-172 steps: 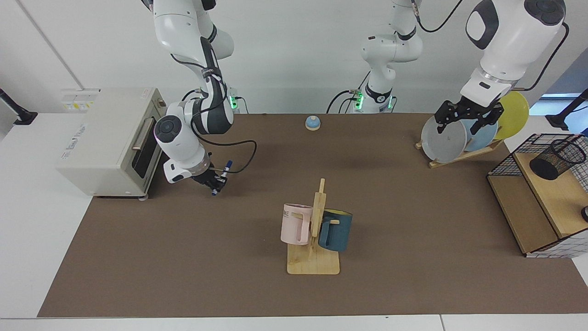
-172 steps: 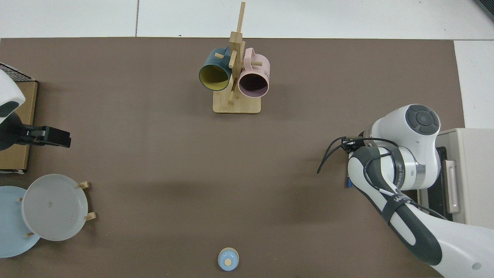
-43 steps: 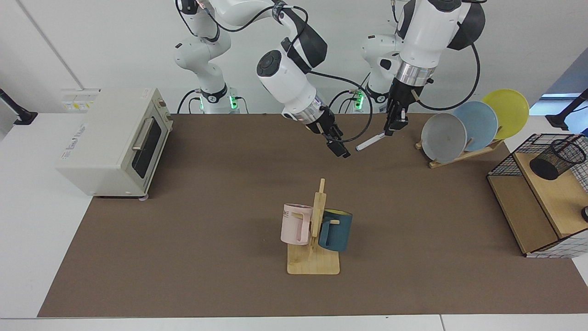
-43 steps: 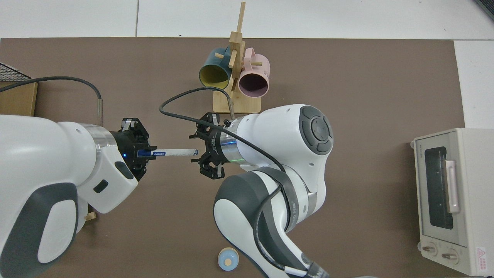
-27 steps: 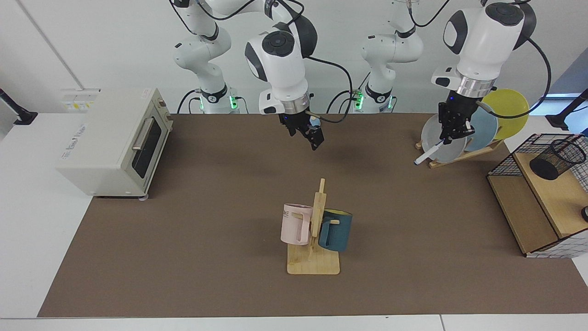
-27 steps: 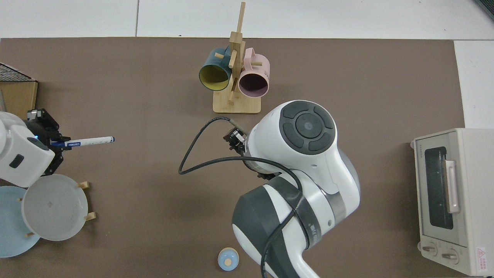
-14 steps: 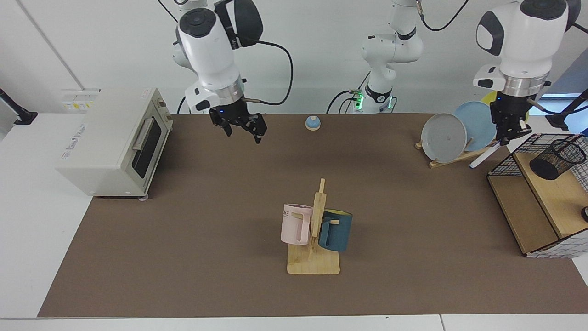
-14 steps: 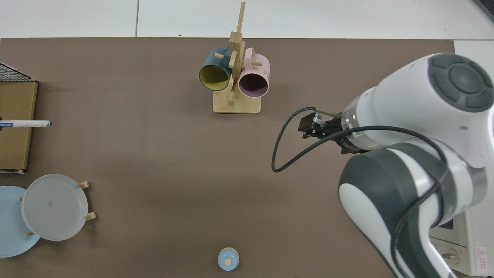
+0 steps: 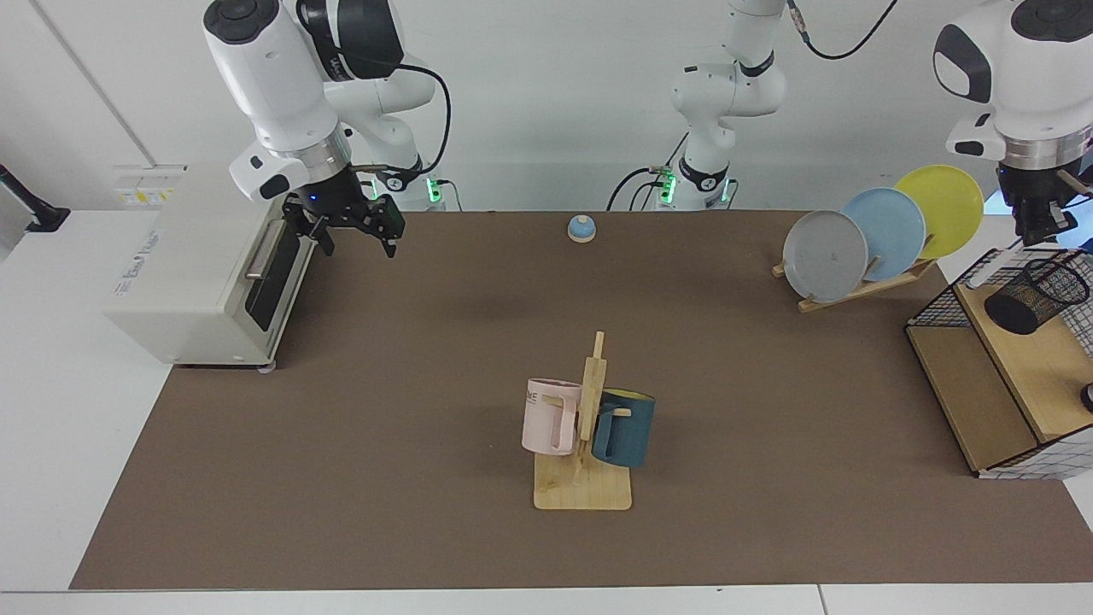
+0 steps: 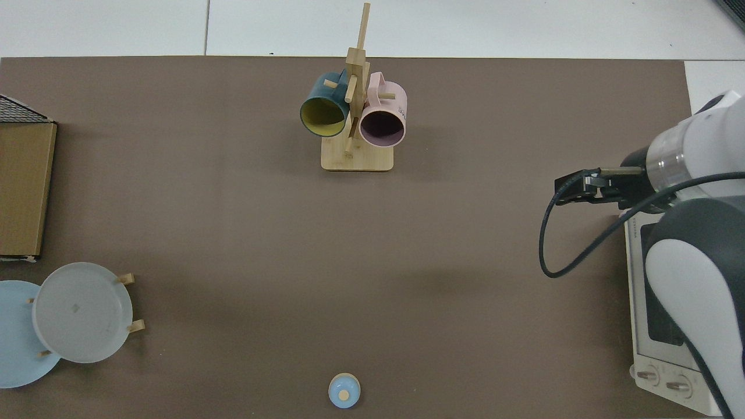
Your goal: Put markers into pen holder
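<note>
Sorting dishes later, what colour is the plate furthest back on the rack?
Yellow plate, clearest in the facing view.

Both views are bright and evenly lit from above; shadows on the desk (image 9: 341, 478) are soft, with no glare.

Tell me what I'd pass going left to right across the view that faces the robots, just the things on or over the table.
Toaster oven → right gripper, open above the table beside the oven → small blue bell → mug stand → plate rack → left gripper holding the marker → pen holder.
</note>
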